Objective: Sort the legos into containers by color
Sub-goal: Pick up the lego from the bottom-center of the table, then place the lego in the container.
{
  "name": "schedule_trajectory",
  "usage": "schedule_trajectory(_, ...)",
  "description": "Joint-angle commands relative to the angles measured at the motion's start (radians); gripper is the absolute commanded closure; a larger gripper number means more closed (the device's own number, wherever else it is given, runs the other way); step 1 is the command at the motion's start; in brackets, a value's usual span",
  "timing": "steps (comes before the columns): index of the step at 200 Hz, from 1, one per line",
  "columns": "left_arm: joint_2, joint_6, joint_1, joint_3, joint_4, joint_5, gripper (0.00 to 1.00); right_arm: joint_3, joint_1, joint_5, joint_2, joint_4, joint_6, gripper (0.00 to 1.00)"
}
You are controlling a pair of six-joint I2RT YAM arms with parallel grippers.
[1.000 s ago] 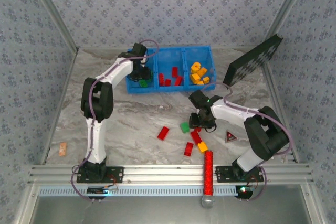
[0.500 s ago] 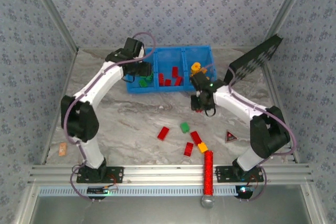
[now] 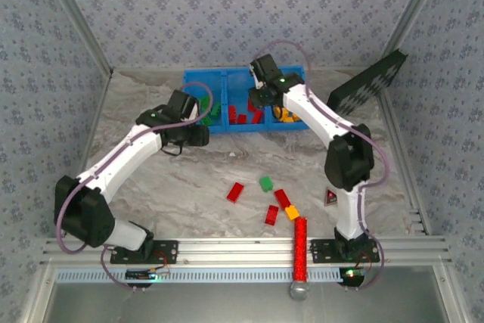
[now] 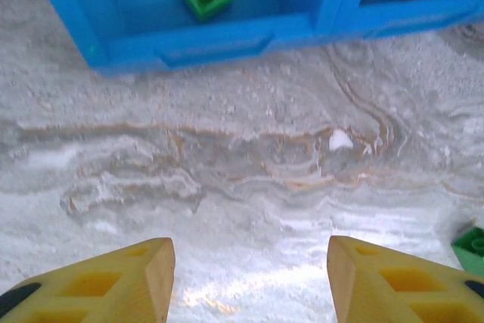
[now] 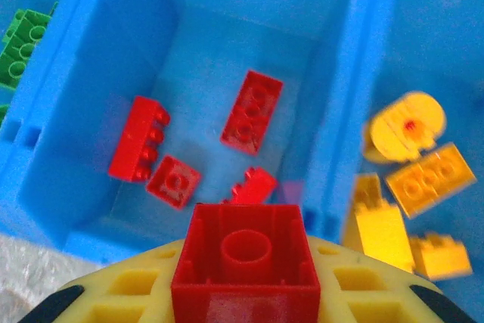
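Held piece: the right gripper (image 5: 244, 296) clamps a red brick (image 5: 244, 251) for us above the middle compartment of the blue bin (image 5: 344, 134), where other reds lie.
Handling: we judge it light, rigid and slick-sided, best pinched across its flat walls.
Left gripper (image 4: 249, 277): jaws apart, empty, over the table (image 4: 227, 172) before the bin.
Loose bricks (image 3: 266, 184): mid-table.

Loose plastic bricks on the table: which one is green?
The small square green plastic brick at the cluster's far middle; the other four are red or orange.
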Motion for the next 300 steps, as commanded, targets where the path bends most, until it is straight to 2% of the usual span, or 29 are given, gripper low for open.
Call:
schedule_trajectory(1, -0.059, -0.065, -0.042, -0.038, -0.031, -0.018, 0.44, 0.107, 0.019, 0.017, 0.101, -0.017, -0.087, 0.73)
schedule_trajectory(48, -0.067, -0.164, -0.185, -0.123, -0.021, -0.01, 0.44, 0.189, 0.028, 0.036, 0.237, -0.024, -0.105, 0.72)
schedule_trajectory(77, -0.08, -0.193, -0.269, -0.178, 0.015, 0.013, 0.44, 0.177, 0.027, -0.018, 0.271, -0.009, -0.085, 0.68)
schedule_trajectory(145, -0.053, -0.199, -0.364, -0.221, 0.056, 0.056, 0.42, 0.152, 0.03, -0.056, 0.294, 0.001, -0.066, 0.5)
schedule_trajectory(170, -0.014, -0.177, -0.417, -0.217, 0.08, 0.059, 0.42, 0.168, 0.03, -0.068, 0.278, -0.026, -0.074, 0.5)
schedule_trajectory(187, 0.01, -0.172, -0.445, -0.219, 0.134, 0.064, 0.42, 0.159, 0.03, -0.082, 0.246, -0.033, -0.075, 0.49)
schedule_trajectory(240, 0.136, -0.156, -0.494, -0.206, 0.18, 0.048, 0.42, 0.063, 0.019, -0.104, 0.07, -0.041, -0.067, 0.38)
schedule_trajectory(300, 0.247, -0.148, -0.507, -0.195, 0.207, 0.031, 0.43, -0.234, 0.008, -0.062, -0.224, -0.06, -0.037, 0.33)
